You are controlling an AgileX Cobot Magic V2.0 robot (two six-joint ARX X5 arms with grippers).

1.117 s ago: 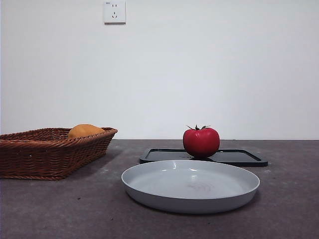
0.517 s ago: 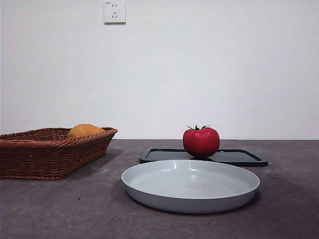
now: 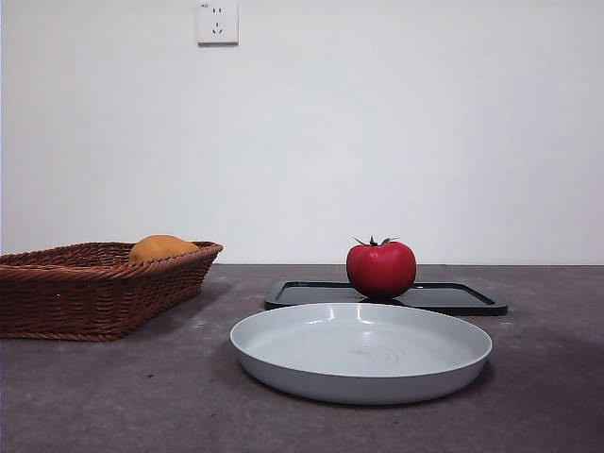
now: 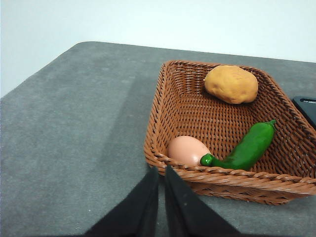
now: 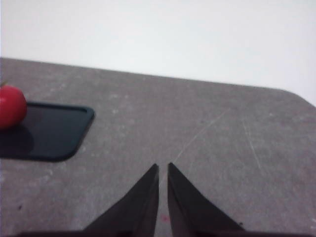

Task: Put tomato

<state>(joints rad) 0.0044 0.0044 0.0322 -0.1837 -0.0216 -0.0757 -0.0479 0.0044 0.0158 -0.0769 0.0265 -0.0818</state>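
Note:
The red tomato with its green stem stands upright on a flat black tray behind the grey plate. In the right wrist view the tomato shows at the edge, on the tray. My right gripper is shut and hangs over bare table, well away from the tomato. My left gripper is shut too, just outside the near rim of the wicker basket. Neither arm shows in the front view.
The wicker basket stands at the left and holds an orange-yellow fruit, a green pepper and a pale egg-shaped thing. A wall socket is high on the back wall.

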